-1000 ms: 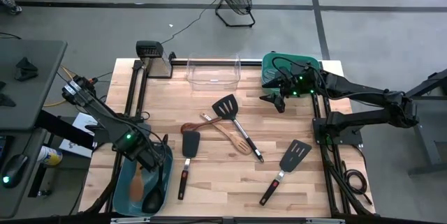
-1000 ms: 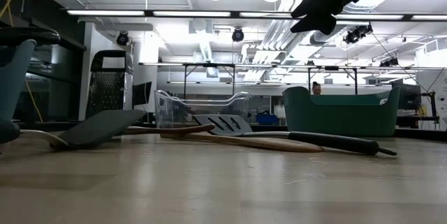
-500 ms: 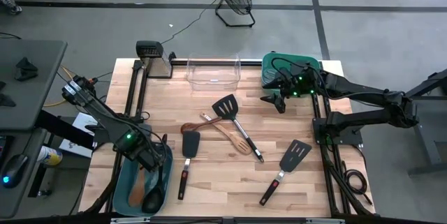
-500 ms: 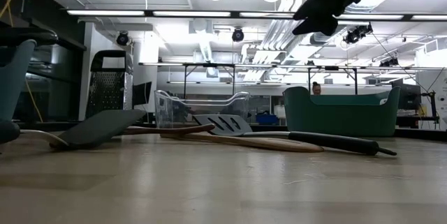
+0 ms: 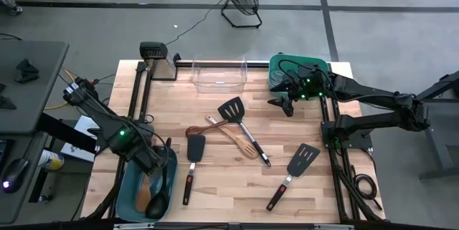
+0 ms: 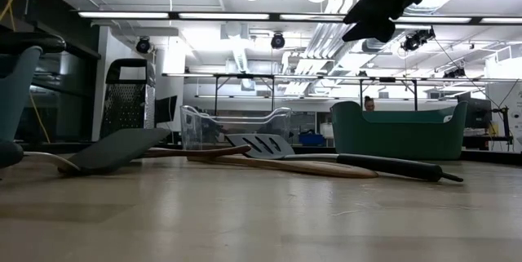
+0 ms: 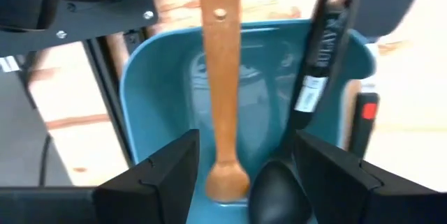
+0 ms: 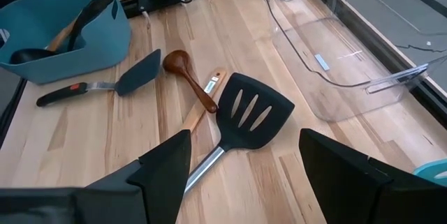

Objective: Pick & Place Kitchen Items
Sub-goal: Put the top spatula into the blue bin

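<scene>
R gripper (image 5: 287, 106) hovers w/ fingers spread and nothing between them, up off the table just in front of the green tub (image 5: 315, 64), near the table's 1 o'clock corner in the high view. Nearest loose item is the black slotted turner (image 5: 232, 109): its head lies toward 9 o'clock from that gripper, and its long axis runs head at 11 o'clock to handle end at 5 o'clock. So I'd judge the R arm is the closer one and would need its fingers set across that diagonal handle. Wooden spoon (image 5: 203, 130) and wooden slotted spatula (image 5: 237, 140) lie crossed just past the turner; the solid black turner (image 5: 193, 150) and another slotted turner (image 5: 303, 158) lie farther off. L gripper (image 5: 148, 160) hangs above the teal tub (image 5: 123, 194) at the 7 o'clock corner, fingers apart, empty; a wooden spoon (image 7: 222, 84) and black ladle (image 7: 279, 189) already rest in that tub. Clear bin (image 5: 219, 72) sits at 12 o'clock.
</scene>
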